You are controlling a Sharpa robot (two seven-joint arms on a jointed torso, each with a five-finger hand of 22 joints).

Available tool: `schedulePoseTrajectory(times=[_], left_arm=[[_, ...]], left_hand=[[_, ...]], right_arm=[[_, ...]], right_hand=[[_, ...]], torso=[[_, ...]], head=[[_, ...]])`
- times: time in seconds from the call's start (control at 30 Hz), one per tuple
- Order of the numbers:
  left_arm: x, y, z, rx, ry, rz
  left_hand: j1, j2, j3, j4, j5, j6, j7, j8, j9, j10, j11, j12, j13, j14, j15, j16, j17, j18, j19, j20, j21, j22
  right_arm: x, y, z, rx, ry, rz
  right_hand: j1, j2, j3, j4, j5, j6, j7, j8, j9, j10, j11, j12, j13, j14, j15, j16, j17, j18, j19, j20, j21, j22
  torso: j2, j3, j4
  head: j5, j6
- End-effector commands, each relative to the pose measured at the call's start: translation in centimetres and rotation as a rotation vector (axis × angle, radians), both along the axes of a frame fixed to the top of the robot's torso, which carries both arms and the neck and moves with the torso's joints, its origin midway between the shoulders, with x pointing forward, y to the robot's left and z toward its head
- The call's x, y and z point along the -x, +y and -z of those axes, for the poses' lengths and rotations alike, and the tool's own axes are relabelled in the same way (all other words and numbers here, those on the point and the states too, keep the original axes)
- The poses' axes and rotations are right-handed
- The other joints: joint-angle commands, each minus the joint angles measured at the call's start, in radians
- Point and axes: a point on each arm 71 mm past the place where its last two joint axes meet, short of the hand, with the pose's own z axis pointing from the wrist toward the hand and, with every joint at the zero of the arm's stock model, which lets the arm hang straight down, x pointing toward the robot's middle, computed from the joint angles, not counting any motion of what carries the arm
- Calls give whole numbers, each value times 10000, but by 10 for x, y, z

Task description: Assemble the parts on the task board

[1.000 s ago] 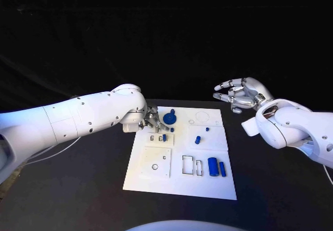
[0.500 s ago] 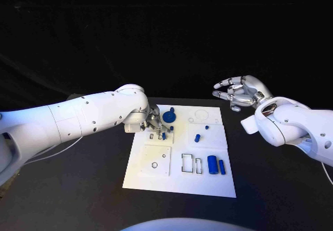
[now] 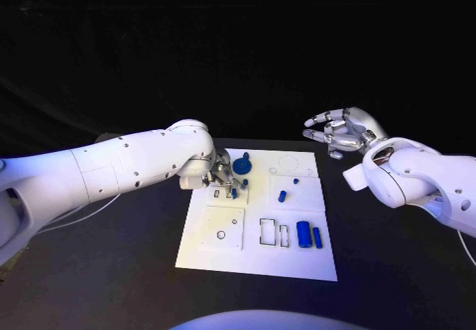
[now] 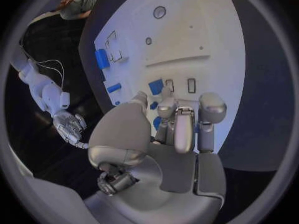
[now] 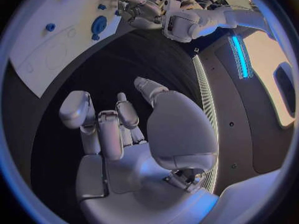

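Two hands are in play, but only the left hand [image 3: 220, 172] is at work: it is lowered over the far-left part of the task board [image 3: 233, 258], fingers drawn together round a small blue part [image 4: 156, 86] at the little slots. Whether that part is truly pinched cannot be told. The part should be kept upright, lined up with its slot, and pressed in gently without twisting. The blue disc [image 3: 242, 166], just beyond the left hand, should not be knocked. The right hand [image 3: 342, 134] is held above the table beside the board's far-right corner, fingers loosely curled, holding nothing.
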Motion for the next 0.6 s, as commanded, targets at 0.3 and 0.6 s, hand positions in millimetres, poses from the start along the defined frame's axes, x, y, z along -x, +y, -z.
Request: schedulePoseTrajectory(times=[0.3, 0.6], left_arm=[[3, -5, 2, 44, 387, 306], [3, -5, 3, 24, 446, 338]], left_hand=[[291, 52, 180, -21, -7, -110, 7, 33, 59, -82, 30, -5, -6, 664, -38, 59, 946, -97, 11, 35, 72, 38], [369, 68, 241, -20, -7, -117, 9, 24, 74, -66, 29, 21, 22, 670, -38, 77, 971, -107, 31, 40, 105, 97]], right_arm=[[0, 2, 3, 90, 162, -162], [0, 2, 3, 94, 176, -163]], right_hand=[[-25, -51, 18, 56, 121, -78, -28, 103, 31, -62, -16, -25, -11, 422, -14, -62, 354, 196, -114, -3, -104, -43], [-25, -51, 18, 56, 121, -78, -28, 103, 31, -62, -16, -25, -11, 422, -14, -62, 354, 196, -114, -3, -104, -43]], torso=[[5, 0, -12], [13, 6, -2]], head=[[-12, -34], [-35, -39]])
